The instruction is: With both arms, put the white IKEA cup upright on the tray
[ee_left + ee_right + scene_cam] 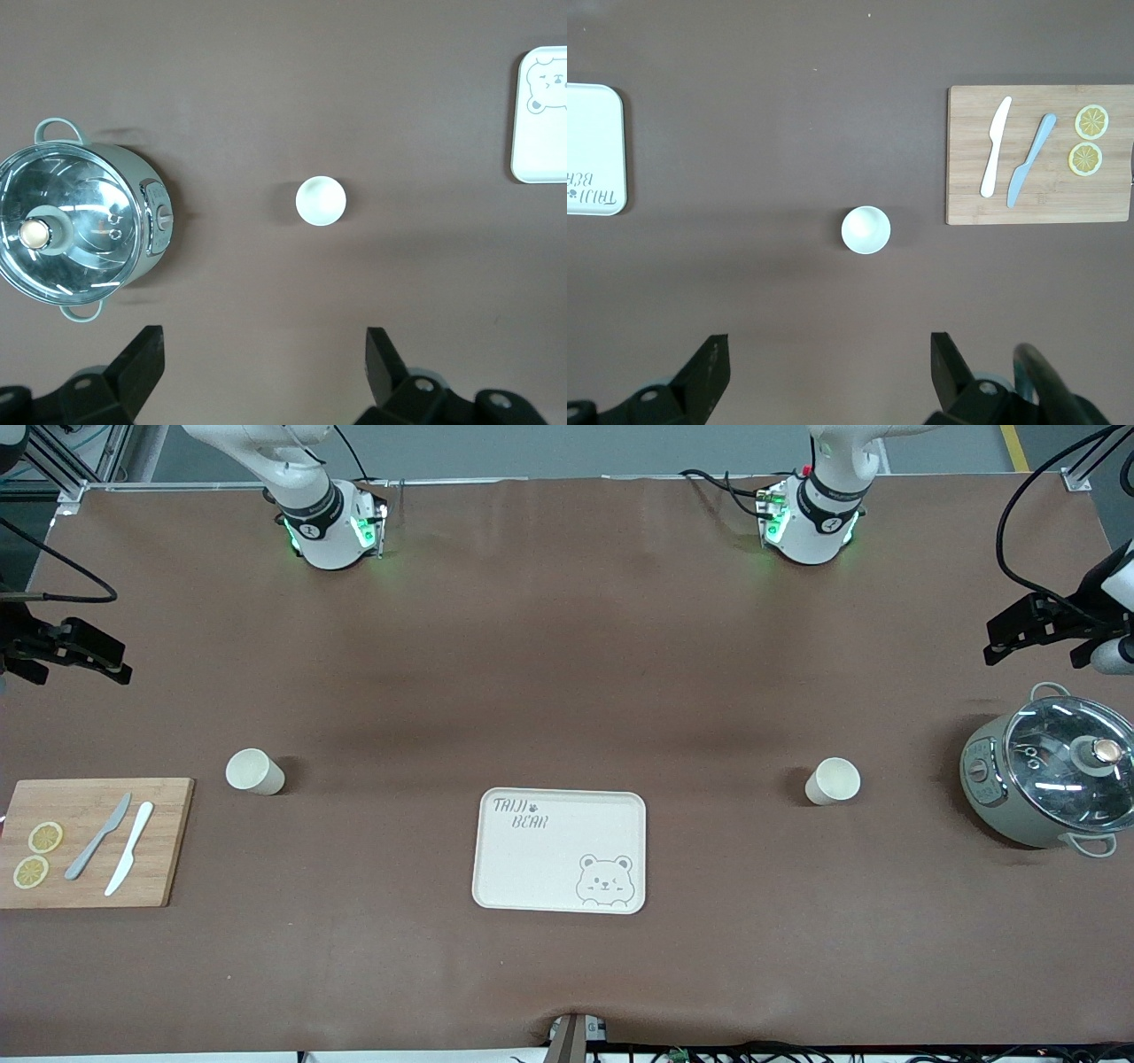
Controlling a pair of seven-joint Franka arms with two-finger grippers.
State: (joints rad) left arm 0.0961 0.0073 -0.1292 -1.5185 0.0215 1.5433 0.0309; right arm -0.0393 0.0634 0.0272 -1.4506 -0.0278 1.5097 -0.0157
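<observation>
Two white cups stand upright on the brown table, one [255, 771] toward the right arm's end, one [833, 781] toward the left arm's end. The cream bear tray [560, 850] lies between them, a little nearer the front camera, with nothing on it. My left gripper [1010, 642] hangs open and empty high over its end of the table; its wrist view looks down on its cup [320, 200], with the open gripper [264, 372] clear of it. My right gripper [97, 662] hangs open and empty high over its end, above its cup [866, 229], with the gripper [830, 372] apart from it.
A grey-green pot with a glass lid [1050, 775] stands beside the left arm's cup, at the table's end. A wooden cutting board [93, 841] with two knives and two lemon slices lies beside the right arm's cup. The tray's edge shows in both wrist views [540, 115] [594, 149].
</observation>
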